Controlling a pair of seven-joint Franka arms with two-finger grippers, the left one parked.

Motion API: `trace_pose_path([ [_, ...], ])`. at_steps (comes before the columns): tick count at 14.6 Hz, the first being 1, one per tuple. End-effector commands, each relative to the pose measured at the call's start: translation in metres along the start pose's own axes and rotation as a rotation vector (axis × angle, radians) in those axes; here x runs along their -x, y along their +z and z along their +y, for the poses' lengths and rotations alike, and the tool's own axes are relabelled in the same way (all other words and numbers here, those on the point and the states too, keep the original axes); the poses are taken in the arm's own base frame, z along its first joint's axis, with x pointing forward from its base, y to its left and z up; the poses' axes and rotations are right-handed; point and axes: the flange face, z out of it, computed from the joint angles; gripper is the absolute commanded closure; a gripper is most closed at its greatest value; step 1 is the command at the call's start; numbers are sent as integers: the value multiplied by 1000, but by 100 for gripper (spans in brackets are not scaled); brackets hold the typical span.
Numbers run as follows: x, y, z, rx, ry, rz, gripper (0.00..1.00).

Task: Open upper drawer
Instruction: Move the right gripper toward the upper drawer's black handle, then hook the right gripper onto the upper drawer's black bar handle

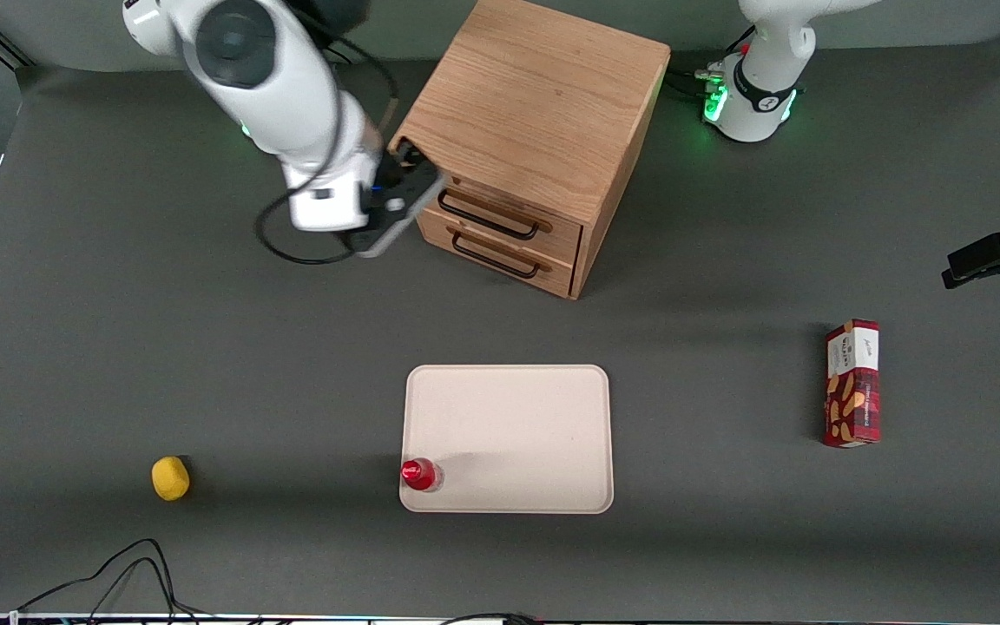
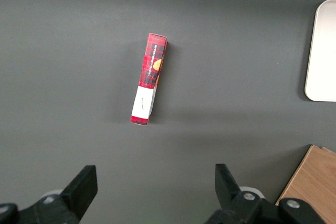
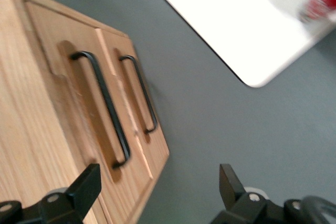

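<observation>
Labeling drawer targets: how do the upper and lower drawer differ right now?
Position: the upper drawer sits just under the cabinet top; the lower drawer sits below it, next to the table.
Gripper: the open gripper hangs beside and well above the upper drawer's handle end, touching nothing; the lower drawer's handle is farther from it.
Shared: both shut, light oak, each with a black wire handle.

Gripper [image 1: 396, 217]: fingers spread, beside the cabinet [image 1: 543, 104] at its working-arm end, well above the upper drawer [image 1: 500, 217]. Table strip [image 1: 500, 330] in front of both drawers bare; tray [image 1: 509, 417] nearer the camera, well apart.
</observation>
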Motion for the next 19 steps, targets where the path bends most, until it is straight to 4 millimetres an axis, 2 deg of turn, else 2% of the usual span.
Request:
trace_pose_path([
  [1,-23,11,-18,-8,-117,27,0],
  [6,-33,25,-42,-6,-162,44,0],
  [10,-36,72,-35,1,-158,11,0],
  [13,-36,97,-30,2,-160,6,0],
  [15,-37,110,-27,-3,-157,-12,0],
  [19,-32,124,-24,-9,-192,-40,0],
])
